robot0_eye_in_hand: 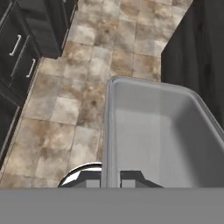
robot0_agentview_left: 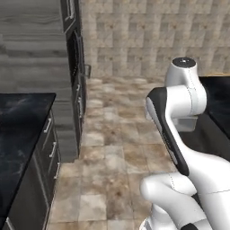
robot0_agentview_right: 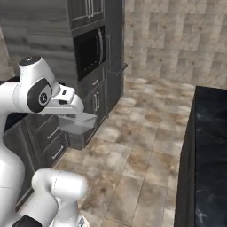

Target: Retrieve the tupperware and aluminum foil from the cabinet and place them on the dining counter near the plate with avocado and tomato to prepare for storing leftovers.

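Grey tupperware (robot0_eye_in_hand: 162,131) in tool (robot0_eye_in_hand: 113,177)

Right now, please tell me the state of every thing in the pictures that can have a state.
claw: shut on the tupperware wall, one fingertip on each side of it.
tupperware: held above the tiled floor, upright, nothing inside.
dining counter: marble top to the arm's right, nothing on the part in view.
oven door: closed.
drawers: all closed.
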